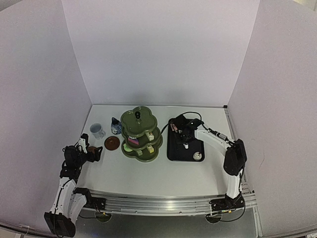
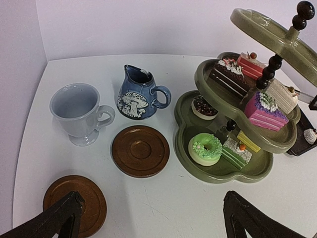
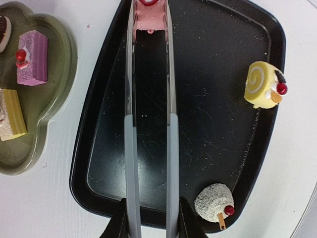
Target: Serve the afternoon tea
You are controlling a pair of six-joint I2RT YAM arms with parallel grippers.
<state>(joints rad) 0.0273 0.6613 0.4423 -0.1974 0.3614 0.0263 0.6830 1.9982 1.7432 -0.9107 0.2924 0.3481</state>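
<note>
Left end effector (image 2: 151, 210) spread wide; right end effector (image 3: 151, 221) clamped on metal tongs (image 3: 130, 148). Ahead-right of the left one, green three-tier stand (image 2: 185, 111); beneath the right one, black tray (image 3: 213, 59); ahead-left of the left one, white mug (image 2: 77, 111), blue-and-white pot (image 2: 136, 94), brown coaster (image 2: 94, 196) nearest; at the tong tips, pinched pink cake (image 3: 150, 21).

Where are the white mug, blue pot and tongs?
white mug (image 2: 75, 126), left wrist view, on the cup wall.
blue pot (image 2: 132, 103), left wrist view, on the mushroom relief.
tongs (image 3: 130, 158), right wrist view, on the left grey arm.
</note>
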